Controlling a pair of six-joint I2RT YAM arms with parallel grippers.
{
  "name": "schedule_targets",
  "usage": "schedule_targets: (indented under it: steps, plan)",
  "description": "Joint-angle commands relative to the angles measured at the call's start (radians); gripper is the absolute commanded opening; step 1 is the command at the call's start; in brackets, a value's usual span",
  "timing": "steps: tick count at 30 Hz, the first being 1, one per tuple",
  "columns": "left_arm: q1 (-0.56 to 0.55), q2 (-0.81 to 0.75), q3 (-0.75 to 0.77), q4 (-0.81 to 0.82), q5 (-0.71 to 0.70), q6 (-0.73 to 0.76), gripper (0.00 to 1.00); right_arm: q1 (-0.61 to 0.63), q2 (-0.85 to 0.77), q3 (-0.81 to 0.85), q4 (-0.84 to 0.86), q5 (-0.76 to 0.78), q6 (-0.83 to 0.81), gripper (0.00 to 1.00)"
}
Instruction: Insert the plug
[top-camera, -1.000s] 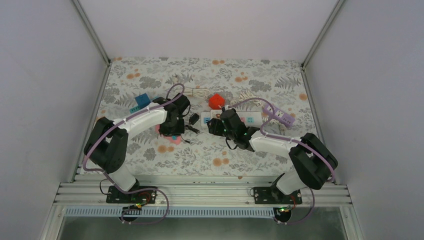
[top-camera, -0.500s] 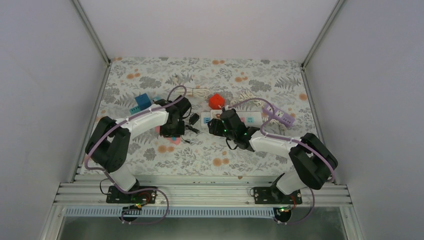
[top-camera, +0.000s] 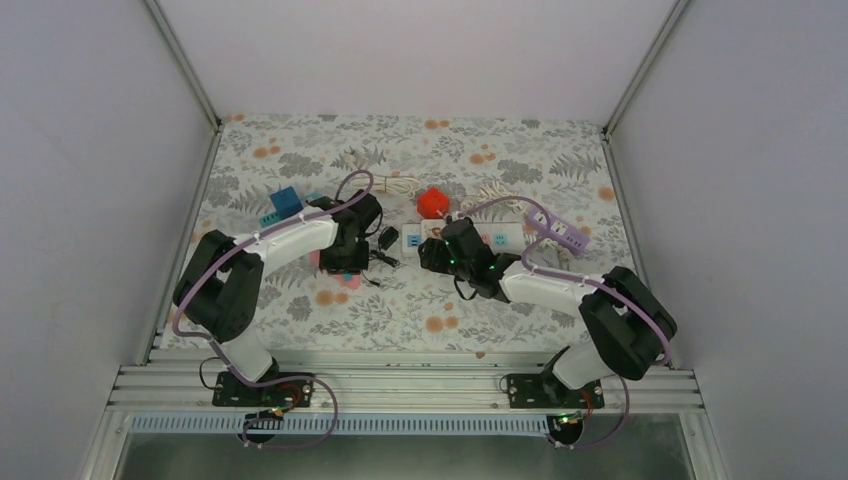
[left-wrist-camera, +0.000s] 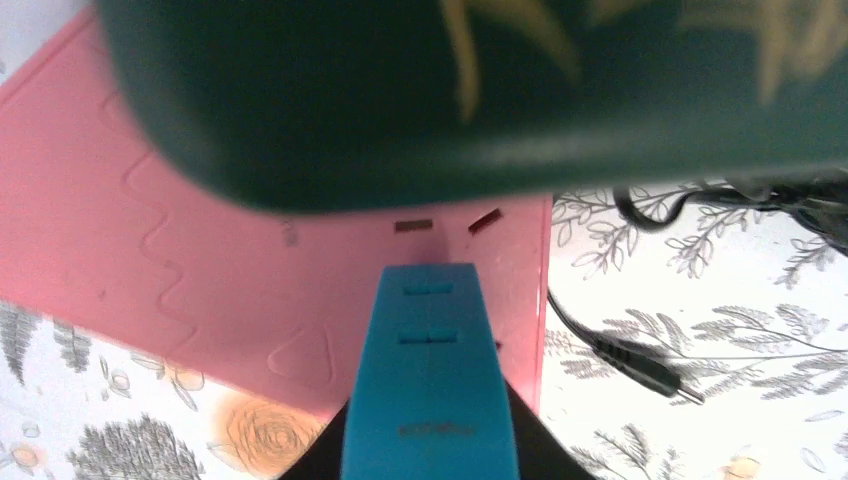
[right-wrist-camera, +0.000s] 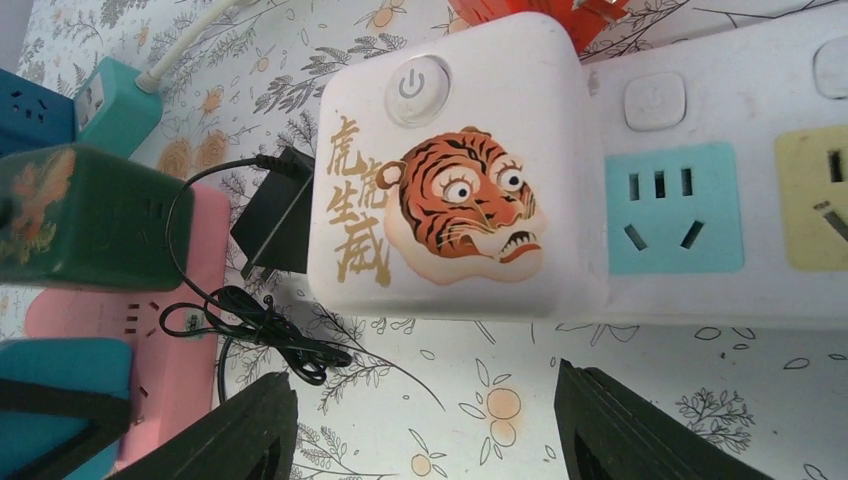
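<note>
Currently we list the following.

- **Black plug**: it lies loose on the floral surface near the middle. It sits between the pink socket strip and the white power strip.
- **Thin black cable**: it lies in loops just beside the plug, on the side toward the near edge.
- **Tiger-printed white cube**: it sits at the left end of the white power strip.
- **Red object**: it lies beyond that strip, toward the far edge.
- **Right gripper**: its fingers are spread wide and hold nothing. It hangs just on the near-edge side of the cube.
- **Left gripper**: it is over the pink socket strip. We see a blue slotted piece between its dark fingers, beneath a dark green block. The gripper stands a little open, but we cannot tell whether it grips that block.
</note>
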Motion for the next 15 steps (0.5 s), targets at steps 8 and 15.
schedule_targets:
  steps: [8, 15]
  plan:
    - [0.013, -0.07, 0.153, -0.131, -0.109, 0.043, 0.74, -0.016, -0.107, 0.022, -0.056, 0.108, -0.027, 0.7]
    - [0.014, -0.252, 0.153, -0.035, -0.135, 0.096, 0.78, -0.033, -0.144, 0.042, -0.136, 0.158, -0.071, 0.76]
